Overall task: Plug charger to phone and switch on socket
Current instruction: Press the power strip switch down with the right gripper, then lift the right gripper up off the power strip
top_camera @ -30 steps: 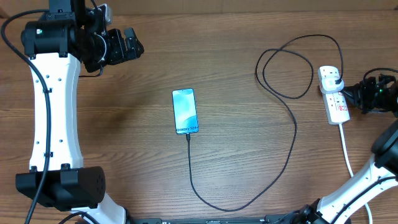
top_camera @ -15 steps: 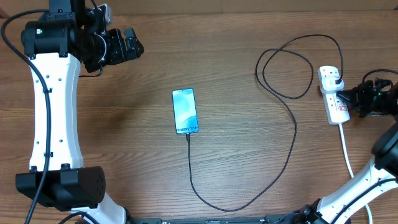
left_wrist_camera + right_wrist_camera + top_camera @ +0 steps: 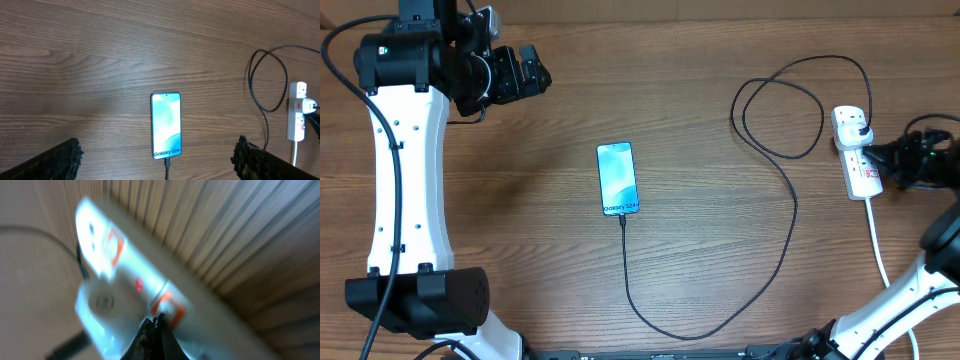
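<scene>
Right at the tips of your right gripper lies the socket, a short white strip flat on the wooden table. Your jaws are clenched together on nothing, forming one blunt point. Treat the strip as a light, rigid plastic shell. It probably slides or pivots on the smooth wood if you shove it from the side, so don't grasp it. Press downward on the red switch that sits just ahead of the tips in the wrist view. That view is blurred, so you cannot tell whether the tips already touch it. The rocker looks small and stiff, so a centred push should suit it best.

The strip's long axis runs across your line of approach, and your jaws meet its long side. Its far end carries the white plug, just beside and beyond the tips. Its near end trails the white cord back toward your base.

From the plug the charger loops away from your jaws as a thin, limp cable. It ends at the bottom edge of the phone, where it appears seated. The phone lies well apart from your tips. Farther off, the left gripper hangs released, fingers spread wide.
</scene>
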`<control>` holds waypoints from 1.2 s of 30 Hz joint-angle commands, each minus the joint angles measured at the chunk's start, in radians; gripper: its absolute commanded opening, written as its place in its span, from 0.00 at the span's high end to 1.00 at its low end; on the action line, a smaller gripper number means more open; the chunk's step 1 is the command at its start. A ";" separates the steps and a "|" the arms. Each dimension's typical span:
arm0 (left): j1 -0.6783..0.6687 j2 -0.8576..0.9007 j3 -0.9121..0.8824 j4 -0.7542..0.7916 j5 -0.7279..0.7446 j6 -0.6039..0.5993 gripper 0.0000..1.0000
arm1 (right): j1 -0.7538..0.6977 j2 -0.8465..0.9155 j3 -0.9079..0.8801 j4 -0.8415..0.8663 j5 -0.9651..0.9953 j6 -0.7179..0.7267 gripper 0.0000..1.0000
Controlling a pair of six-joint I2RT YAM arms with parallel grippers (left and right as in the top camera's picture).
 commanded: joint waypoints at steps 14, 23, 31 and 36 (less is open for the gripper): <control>0.004 -0.009 0.006 0.001 -0.006 -0.011 0.00 | -0.087 -0.227 0.034 -0.050 -0.056 -0.024 0.96; 0.004 -0.009 0.006 0.001 -0.006 -0.010 0.00 | 0.035 -0.546 0.034 -0.211 -0.034 -0.136 0.96; 0.004 -0.009 0.006 0.001 -0.006 -0.010 0.00 | 0.211 -0.760 0.034 -0.430 0.082 -0.251 0.96; 0.004 -0.009 0.006 0.001 -0.006 -0.010 0.00 | 0.321 -0.873 0.034 -0.491 0.140 -0.251 0.96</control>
